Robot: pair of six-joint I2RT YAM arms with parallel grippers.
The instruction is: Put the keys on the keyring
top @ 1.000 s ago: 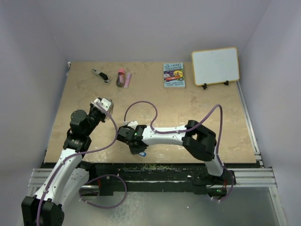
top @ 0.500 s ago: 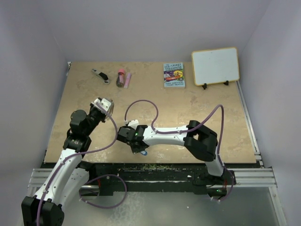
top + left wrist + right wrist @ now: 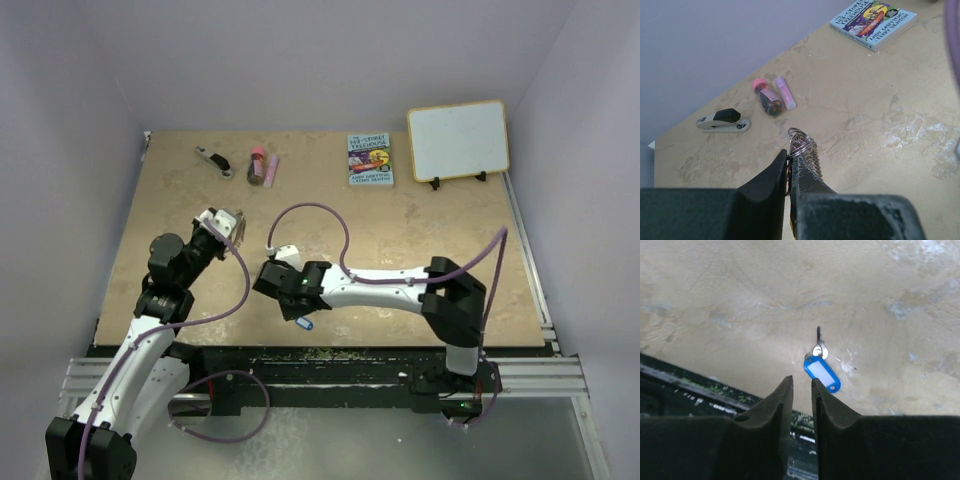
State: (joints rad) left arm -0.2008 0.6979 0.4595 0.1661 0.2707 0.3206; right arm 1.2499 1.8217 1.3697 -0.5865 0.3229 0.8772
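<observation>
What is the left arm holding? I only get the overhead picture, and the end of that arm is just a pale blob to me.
Observer: The left wrist camera shows the left tool pinching a silvery coiled keyring.
Operator: And the blue speck by the right arm?
Observer: In the right wrist camera it is a small key with a blue tag, lying flat on the table just beyond the right tool.
Operator: So that tool has grabbed it?
Observer: No. Its jaws stand slightly apart with nothing between them.
</observation>
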